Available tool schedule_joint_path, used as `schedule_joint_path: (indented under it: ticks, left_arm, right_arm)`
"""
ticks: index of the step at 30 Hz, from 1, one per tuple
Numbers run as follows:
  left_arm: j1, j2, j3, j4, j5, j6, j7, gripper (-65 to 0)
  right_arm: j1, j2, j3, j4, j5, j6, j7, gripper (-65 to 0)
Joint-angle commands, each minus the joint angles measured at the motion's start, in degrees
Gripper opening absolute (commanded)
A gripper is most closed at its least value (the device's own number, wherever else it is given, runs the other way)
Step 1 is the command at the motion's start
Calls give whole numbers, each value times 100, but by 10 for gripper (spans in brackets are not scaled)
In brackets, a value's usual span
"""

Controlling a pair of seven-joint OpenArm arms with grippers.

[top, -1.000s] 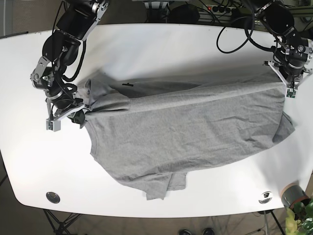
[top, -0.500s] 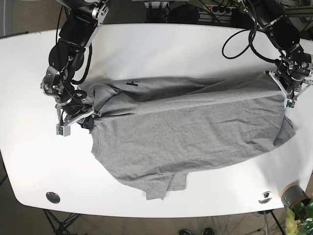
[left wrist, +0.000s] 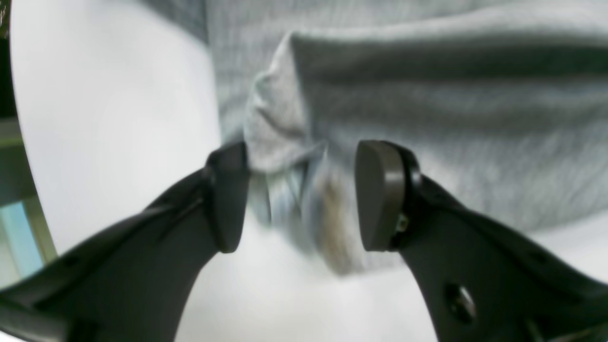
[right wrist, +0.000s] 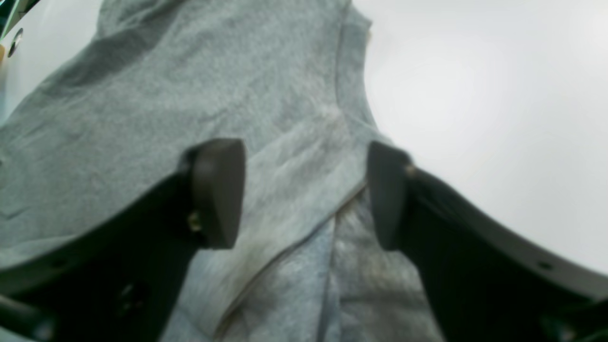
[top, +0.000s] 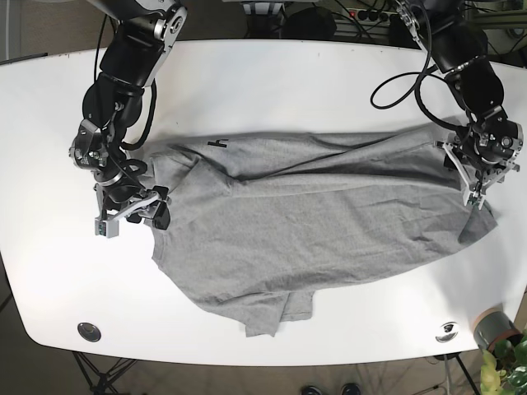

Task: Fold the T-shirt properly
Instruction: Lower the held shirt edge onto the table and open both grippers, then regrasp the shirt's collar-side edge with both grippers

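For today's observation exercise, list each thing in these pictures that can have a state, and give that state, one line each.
T-shirt: lying flat on the table, partly folded and wrinkled, one sleeve sticking out at the near edge.
Left gripper: jaws open, a bunched fabric edge between them.
Right gripper: jaws open over a seam, not clamped.
Table: bearing the shirt.

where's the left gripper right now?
In the base view the left gripper is at the table's right side, at the right edge of the gray T-shirt; its wrist view shows open jaws straddling a bunched fold of cloth.
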Motion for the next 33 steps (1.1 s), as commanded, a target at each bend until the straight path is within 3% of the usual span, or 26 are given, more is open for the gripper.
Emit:
schedule_joint_path:
  ticks: [1, 5, 10, 16, 24, 27, 33]
  left_arm:
    - [-231, -315, 109, 23, -22, 32, -98, -306]
    - [-169, -385, 144, 348, -30, 32, -98, -306]
    - [384, -367, 144, 885, -30, 32, -159, -306]
    - [1334, -227, 117, 1183, -30, 32, -810, -306]
    - [1905, 397, -938, 1069, -30, 32, -1812, -307]
    - [1905, 564, -1280, 849, -30, 32, -2137, -311]
    - [1738, 723, -1562, 357, -30, 32, -2621, -410]
  right_arm:
    - [-65, 232, -14, 575, 136, 83, 127, -151]
    - [-584, 302, -269, 1349, 136, 83, 109, -155]
    - [-1190, 654, -700, 1920, 154, 83, -251, -154]
    - [-1771, 909, -1016, 2219, 145, 83, -278, -154]
    - [-2105, 1155, -849, 2263, 180, 100, -234, -154]
    - [-2219, 1155, -629, 2255, 312, 303, -234, -154]
    - [-2149, 1164, -260, 1701, 347, 672, -234, -155]
